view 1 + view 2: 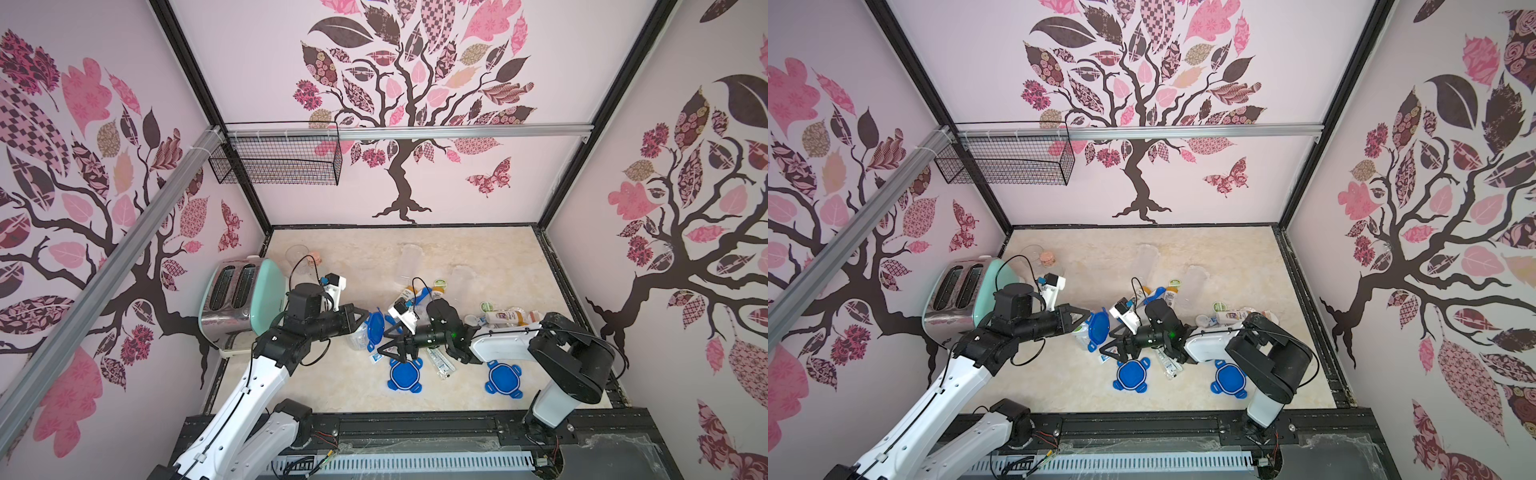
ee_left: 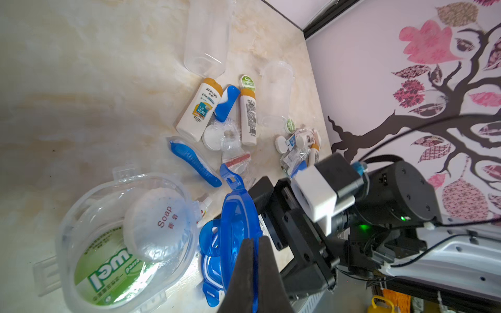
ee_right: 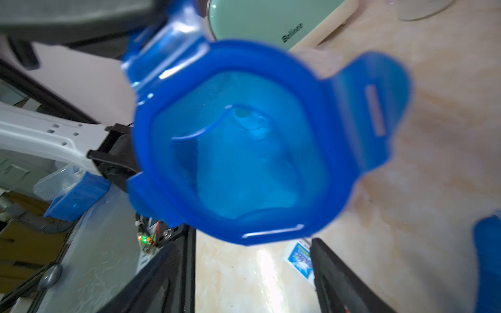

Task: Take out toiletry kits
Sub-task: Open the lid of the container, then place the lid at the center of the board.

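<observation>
On the bench [image 2: 81,94], we see the left gripper [image 2: 256,244] pinched shut on the rim of a blue lid [image 2: 235,216], holding it on edge just beside the mouth of a clear canister [image 2: 89,200]; inside the canister sit kit pieces not yet taken out, a soap packet [image 2: 156,220] resting over a green towel tub [image 2: 108,268]. The right gripper [image 1: 387,350], jaws apart and empty, points straight at the lid's flat face, so the lid stands between it and the canister's mouth; in the right wrist view the lid fills most of the frame. Other kit items, white bottles [image 2: 199,111] among them, lie scattered farther back. We judge the right arm the free one for reaching in, yet its line to the soap runs through the lid; whether the canister stands or leans we cannot tell.
</observation>
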Robot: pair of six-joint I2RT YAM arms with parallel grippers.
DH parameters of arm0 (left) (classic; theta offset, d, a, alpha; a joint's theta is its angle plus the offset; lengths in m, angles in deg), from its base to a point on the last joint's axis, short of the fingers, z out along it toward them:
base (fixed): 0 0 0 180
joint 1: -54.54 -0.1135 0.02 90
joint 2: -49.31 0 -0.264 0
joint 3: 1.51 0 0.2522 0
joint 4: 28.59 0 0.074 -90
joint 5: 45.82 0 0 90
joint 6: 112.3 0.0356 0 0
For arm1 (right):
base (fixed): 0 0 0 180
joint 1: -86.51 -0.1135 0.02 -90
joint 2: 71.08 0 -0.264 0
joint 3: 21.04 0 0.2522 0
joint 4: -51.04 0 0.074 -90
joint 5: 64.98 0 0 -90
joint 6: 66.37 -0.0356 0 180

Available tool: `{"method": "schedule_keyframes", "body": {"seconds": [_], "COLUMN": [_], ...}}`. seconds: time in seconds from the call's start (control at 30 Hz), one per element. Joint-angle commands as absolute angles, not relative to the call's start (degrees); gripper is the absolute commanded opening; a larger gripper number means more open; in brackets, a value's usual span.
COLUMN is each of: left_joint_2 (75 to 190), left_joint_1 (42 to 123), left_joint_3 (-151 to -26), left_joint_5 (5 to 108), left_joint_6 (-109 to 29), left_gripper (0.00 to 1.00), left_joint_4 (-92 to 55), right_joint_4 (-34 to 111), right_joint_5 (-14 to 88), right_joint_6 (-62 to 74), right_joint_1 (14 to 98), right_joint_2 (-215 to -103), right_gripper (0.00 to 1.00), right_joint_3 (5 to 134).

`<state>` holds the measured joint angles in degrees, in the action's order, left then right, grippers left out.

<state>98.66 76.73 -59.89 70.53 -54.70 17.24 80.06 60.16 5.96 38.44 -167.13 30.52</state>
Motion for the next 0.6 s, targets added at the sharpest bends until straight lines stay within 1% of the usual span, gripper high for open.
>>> {"method": "schedule_keyframes", "body": {"seconds": [0.0, 0.13, 0.23, 0.33, 0.47, 0.57], "left_joint_2": [98.44, 98.55, 99.21, 100.01, 102.91, 104.33], "left_joint_1": [79.1, 79.67, 80.68, 85.12, 93.48, 97.51], "left_joint_3": [-62.19, -61.93, -62.19, -63.01, -64.64, -63.91], "left_joint_5": [63.45, 63.17, 62.6, 56.35, 46.51, 39.39], "left_joint_6": [-50.59, -50.64, -50.55, -51.98, -54.64, -58.79], "left_gripper": [0.0, 0.0, 0.0, 0.0, 0.0, 0.0], "left_joint_4": [23.35, 25.99, 29.35, 33.07, 38.02, 40.43], "right_joint_4": [83.71, 91.66, 89.5, 85.6, 87.58, 87.59], "right_joint_5": [51.26, 49.72, 46.54, 44.66, 44.27, 44.3], "right_joint_6": [1.76, -4.34, -2.7, -1.59, -1.83, -1.77], "right_joint_1": [41.26, 45.73, 46.11, 46.1, 46.1, 46.13], "right_joint_2": [-166.98, -166.67, -165.04, -163.63, -162.94, -162.68], "right_gripper": [0.78, 0.78, 0.78, 0.78, 0.78, 0.78], "right_joint_3": [27.11, 22.89, 22.48, 23.21, 22.0, 21.79]}}
